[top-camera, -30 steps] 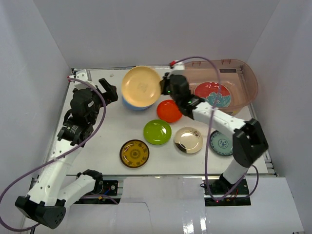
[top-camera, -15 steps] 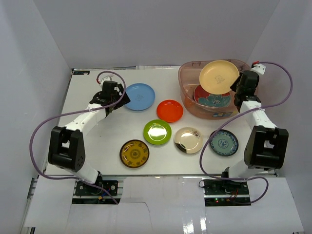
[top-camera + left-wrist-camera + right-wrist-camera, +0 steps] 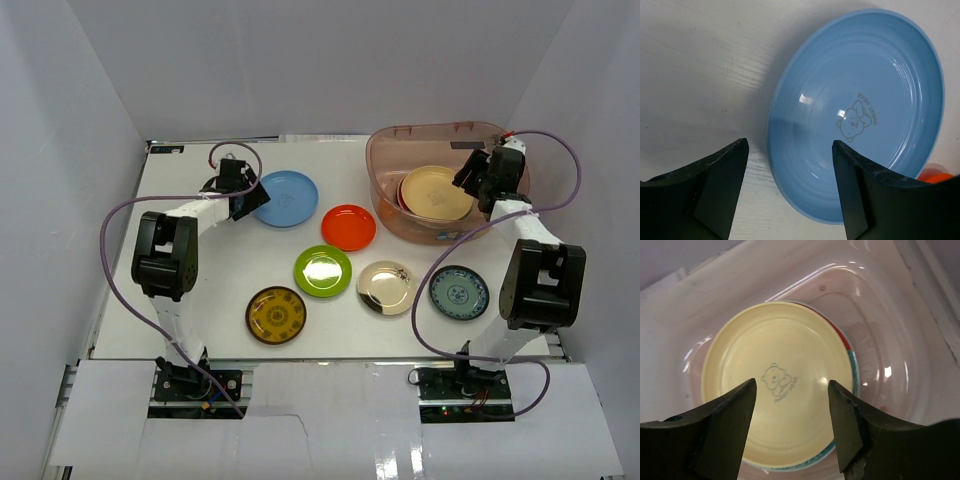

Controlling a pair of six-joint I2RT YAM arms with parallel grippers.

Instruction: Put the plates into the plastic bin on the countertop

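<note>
Six plates sit out on the white table (image 3: 200, 290): blue plate (image 3: 286, 198) far and left, then orange plate (image 3: 348, 227), green plate (image 3: 322, 270), gold plate (image 3: 386, 287), brown-yellow plate (image 3: 276, 314) and patterned teal plate (image 3: 459, 292). At the blue plate's rim the left gripper (image 3: 790, 150) straddles it, fingers spread. Far right, the bin (image 3: 430, 126) holds a tan plate (image 3: 777, 382) atop what looks like a red-and-teal plate (image 3: 850, 355). Above it hangs the right gripper (image 3: 791, 390), fingers apart, empty.

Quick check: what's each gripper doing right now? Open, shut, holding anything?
Left gripper: open, fingers either side of the light blue plate rim, not clamped.
Right gripper: open, empty, above the cream plate lying in the plastic bin.
</note>
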